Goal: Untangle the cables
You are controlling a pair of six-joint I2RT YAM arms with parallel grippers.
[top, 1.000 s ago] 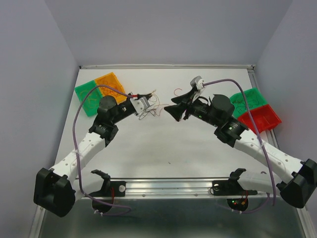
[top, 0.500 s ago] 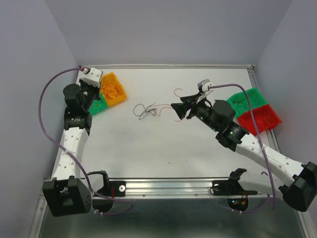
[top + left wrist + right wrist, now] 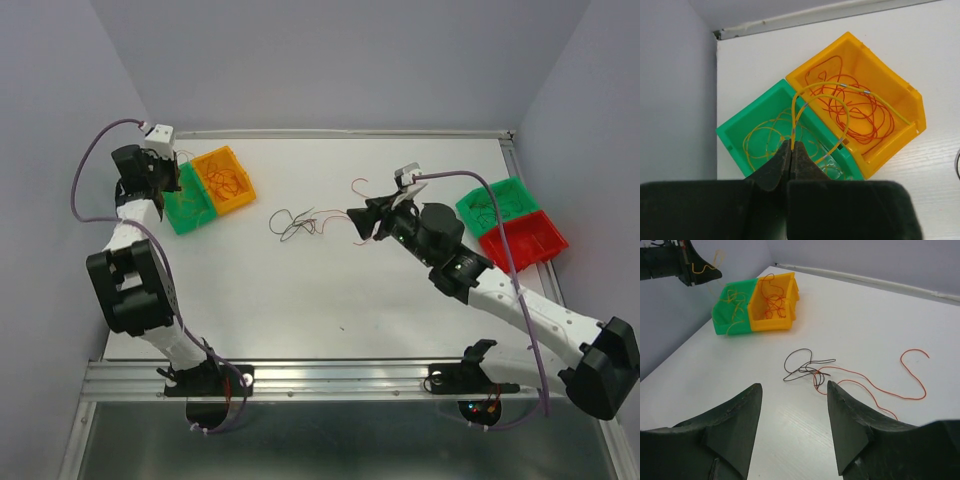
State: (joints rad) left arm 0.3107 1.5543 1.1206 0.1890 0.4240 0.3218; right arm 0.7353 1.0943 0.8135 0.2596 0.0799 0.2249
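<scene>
Left gripper point(image 3: 792, 145) is up at the far left corner of the table point(image 3: 400, 290), fingers pinched together on a yellow cable point(image 3: 840, 85). From the left wrist view I can see it looping up from the tips and arcing out over the green bin point(image 3: 732, 142) and the orange bin point(image 3: 912, 107), which sit side by side and touching. The green one has thin yellow wire coiled inside, the orange one a nest of red wire. The right wrist view shows the same yellow strand dangling from the tips, over the green bin. Right gripper point(image 3: 794, 385) has its fingers spread wide and nothing between them, hanging over the middle of the table. Just ahead of it lies the tangle point(image 3: 807, 369), a black cable knotted up with a red cable point(image 3: 910, 371) that trails off to the right across the white surface.
</scene>
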